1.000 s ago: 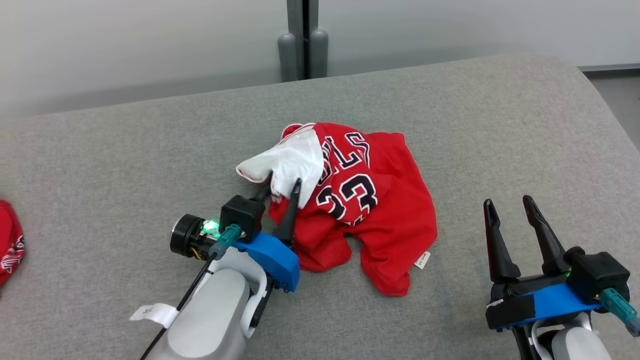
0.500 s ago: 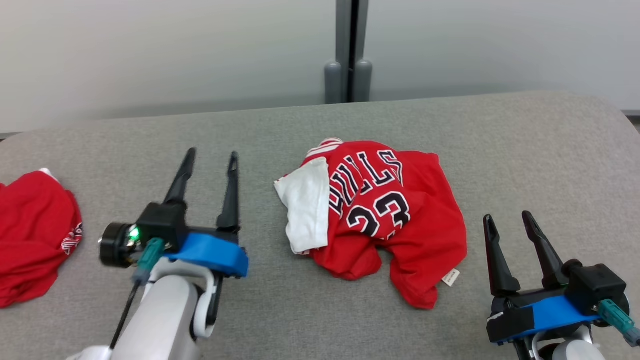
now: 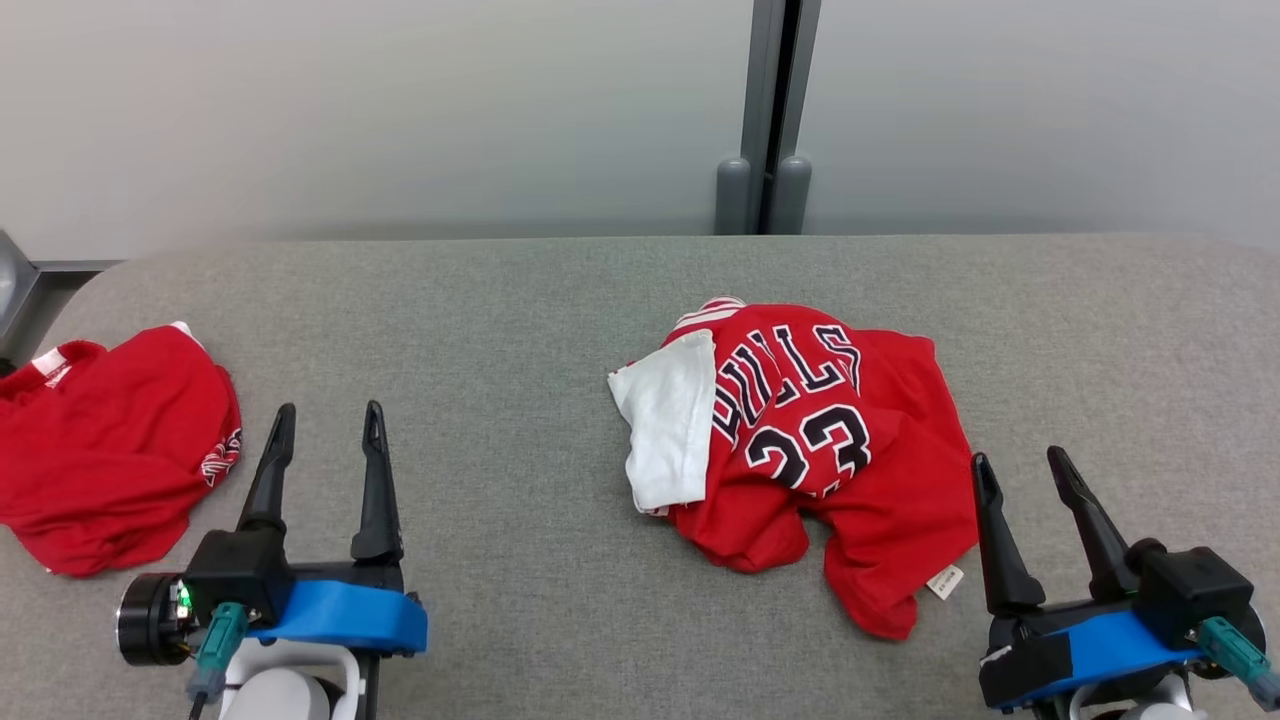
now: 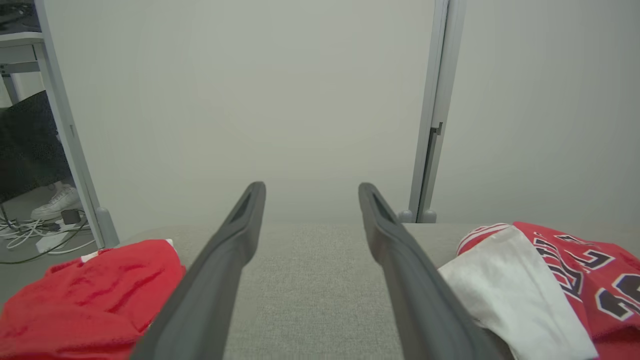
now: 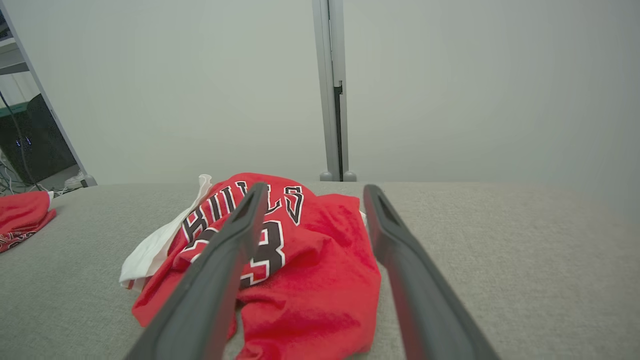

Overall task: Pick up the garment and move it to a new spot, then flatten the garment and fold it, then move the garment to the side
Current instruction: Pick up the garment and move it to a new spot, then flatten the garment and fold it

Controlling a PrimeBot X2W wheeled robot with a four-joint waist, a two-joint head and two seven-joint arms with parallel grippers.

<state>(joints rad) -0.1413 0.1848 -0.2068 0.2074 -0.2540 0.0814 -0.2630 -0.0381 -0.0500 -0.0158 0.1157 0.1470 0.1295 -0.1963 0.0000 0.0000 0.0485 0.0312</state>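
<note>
left gripper (image 3: 330, 407) at lower left, fingers pointing forward, jaws spread, empty. right gripper (image 3: 1018, 455) at lower right, same pose, jaws spread, holding nothing.

Gripper (image 5: 315, 189), jaws apart and empty, before a crumpled red jersey (image 5: 310, 260) on the grey table (image 5: 500, 240); another red garment (image 5: 20, 215) lies far left.

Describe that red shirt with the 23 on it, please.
The red jersey is a soft sports shirt printed with BULLS and 23 in black, white-edged characters. It lies crumpled on the grey fabric surface, right of middle. A white inner side is flipped out along its left edge, striped trim shows at its far end, and a small white label sticks out at its near corner.
</note>
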